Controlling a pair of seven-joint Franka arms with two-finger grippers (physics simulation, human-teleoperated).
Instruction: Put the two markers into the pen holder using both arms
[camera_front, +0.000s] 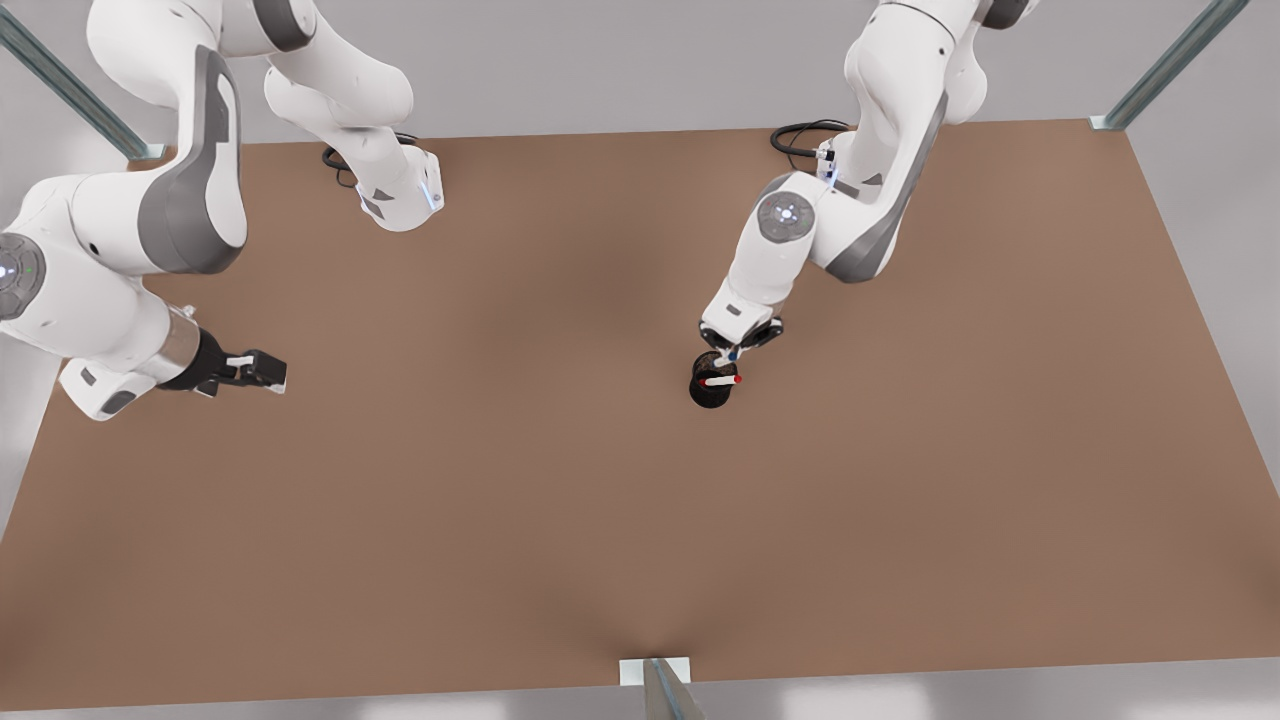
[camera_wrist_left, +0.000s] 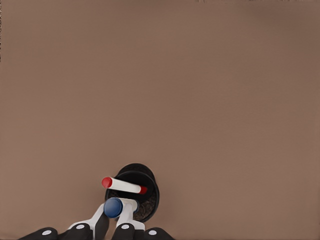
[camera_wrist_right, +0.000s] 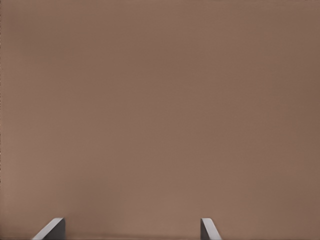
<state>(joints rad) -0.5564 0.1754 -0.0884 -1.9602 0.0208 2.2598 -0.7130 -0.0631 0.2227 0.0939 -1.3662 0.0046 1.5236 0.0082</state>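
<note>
My left gripper (camera_front: 733, 352) hangs over the holder (camera_front: 711, 386) mid-counter (camera_front: 500, 520), jaws clamped on the blue marker (camera_wrist_left: 115, 207). The red marker (camera_front: 719, 380) leans inside the holder, so I should drop blue straight down beside it. Right gripper (camera_front: 262, 369) waits, jaws wide.

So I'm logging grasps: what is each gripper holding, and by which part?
The left gripper grips the blue-capped white marker on its barrel just below the cap, above the black mesh pen holder. The right gripper is open, holding nothing.
</note>
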